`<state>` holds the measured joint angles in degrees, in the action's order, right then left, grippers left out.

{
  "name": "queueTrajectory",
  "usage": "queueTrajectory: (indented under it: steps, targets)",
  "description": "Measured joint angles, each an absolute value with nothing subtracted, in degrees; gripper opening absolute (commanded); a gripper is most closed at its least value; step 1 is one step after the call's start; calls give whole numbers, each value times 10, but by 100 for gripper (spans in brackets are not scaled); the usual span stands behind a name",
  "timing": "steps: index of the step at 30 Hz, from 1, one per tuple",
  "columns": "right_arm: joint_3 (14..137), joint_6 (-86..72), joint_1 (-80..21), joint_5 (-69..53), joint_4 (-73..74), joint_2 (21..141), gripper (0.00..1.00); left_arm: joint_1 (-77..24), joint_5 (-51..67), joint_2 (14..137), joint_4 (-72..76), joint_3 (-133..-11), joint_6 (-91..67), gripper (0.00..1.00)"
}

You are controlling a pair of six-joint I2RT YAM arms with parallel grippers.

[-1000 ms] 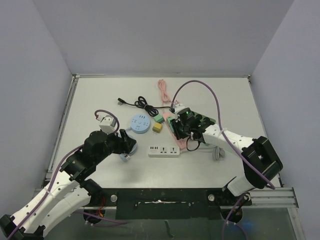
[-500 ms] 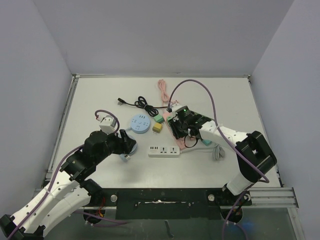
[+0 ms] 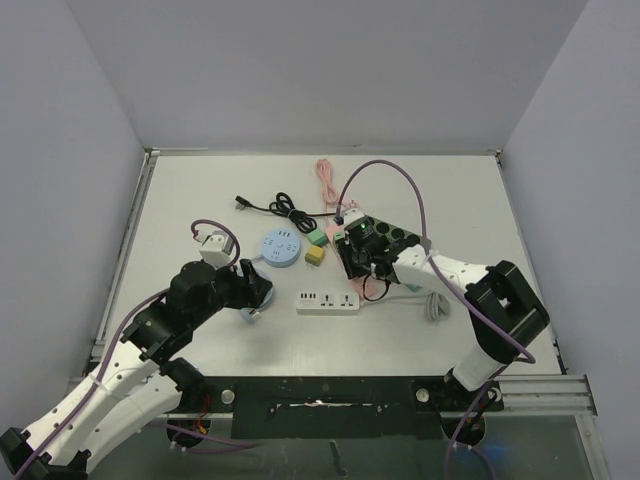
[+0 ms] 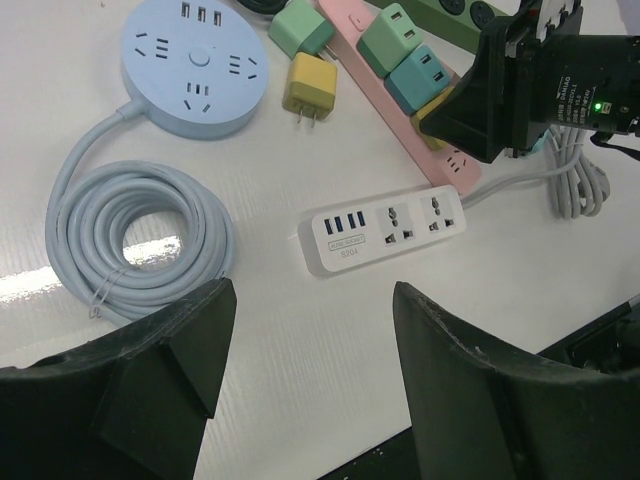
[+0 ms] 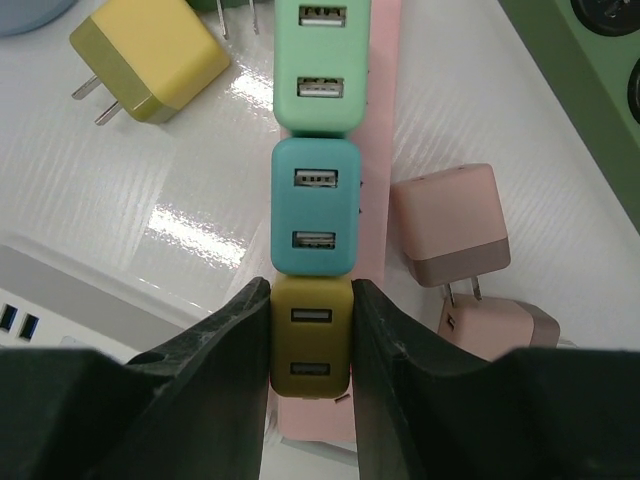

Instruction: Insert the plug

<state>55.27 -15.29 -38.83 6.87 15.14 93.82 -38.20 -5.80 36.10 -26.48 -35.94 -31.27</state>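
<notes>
Olive-yellow plug (image 5: pixel 310 340) sits on the pink power strip (image 5: pixel 382 120), touching a teal charger (image 5: pixel 314 205) in the same row. The right gripper (image 5: pixel 310 300) pinches the plug's sides, its arm stretched across the table. The prongs are hidden underneath, so how far it is seated cannot be told. The left gripper (image 4: pixel 312 300) hangs with fingers spread wide near the white power strip (image 4: pixel 385 228).

The table (image 3: pixel 455 195) has a white top with a metal edge strip. Plain pale lavender walls enclose three sides: back wall (image 3: pixel 320 70), left wall (image 3: pixel 60 180), right wall (image 3: pixel 590 170). A black rail (image 3: pixel 320 392) spans the near edge. Light glares softly on the tabletop.
</notes>
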Motion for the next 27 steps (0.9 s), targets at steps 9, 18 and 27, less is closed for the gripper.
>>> queueTrajectory:
  steps: [9,18,27]
  targets:
    - [565,-169,-416,131,160,940,30,-382,-60,361,-268,-359,-313,63]
    - [576,-201,-401,118,242,900,64,-382,-60,366,-268,-359,-313,63]
    - [523,-271,-313,187,225,742,65,-382,-57,379,-268,-359,-313,63]
